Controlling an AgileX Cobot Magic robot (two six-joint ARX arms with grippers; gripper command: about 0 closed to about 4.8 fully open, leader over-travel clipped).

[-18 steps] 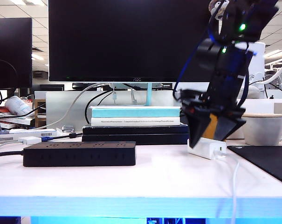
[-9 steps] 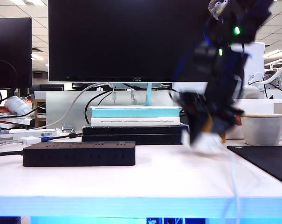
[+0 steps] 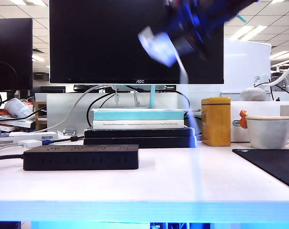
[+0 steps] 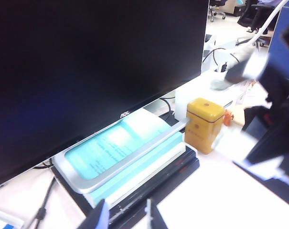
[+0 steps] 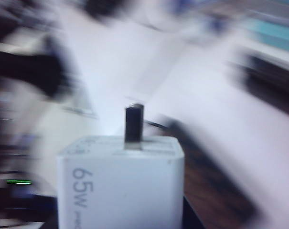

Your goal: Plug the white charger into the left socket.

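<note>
The big black monitor (image 3: 134,40) fills the back of the scene, and the white counter (image 3: 158,183) lies in front of it. On the counter's left side sits the long black power strip (image 3: 81,157), with its sockets on the top face. Behind it there is a stack of books (image 3: 138,126), and to the right a yellow tin (image 3: 216,121) and a white mug (image 3: 270,131).

The white charger (image 3: 156,46) is high in the air, in front of the monitor and well above the counter. It is blurred, and its thin cable (image 3: 192,119) hangs down from it. The right end effector (image 3: 175,36) carries it. In the right wrist view the charger fills the foreground with a metal prong (image 5: 133,125) pointing away from the camera, so I judge the jaws are closed on the charger body, about half open in width.

To do this step well, I think the arm should travel left until the charger is over the leftmost socket of the strip, turn the prongs straight down, slow down, line them with the slots, and then press vertically. The hanging cable could catch on the books.

The left end effector (image 4: 125,217) waits near the books, its fingertips a little apart and holding nothing.
</note>
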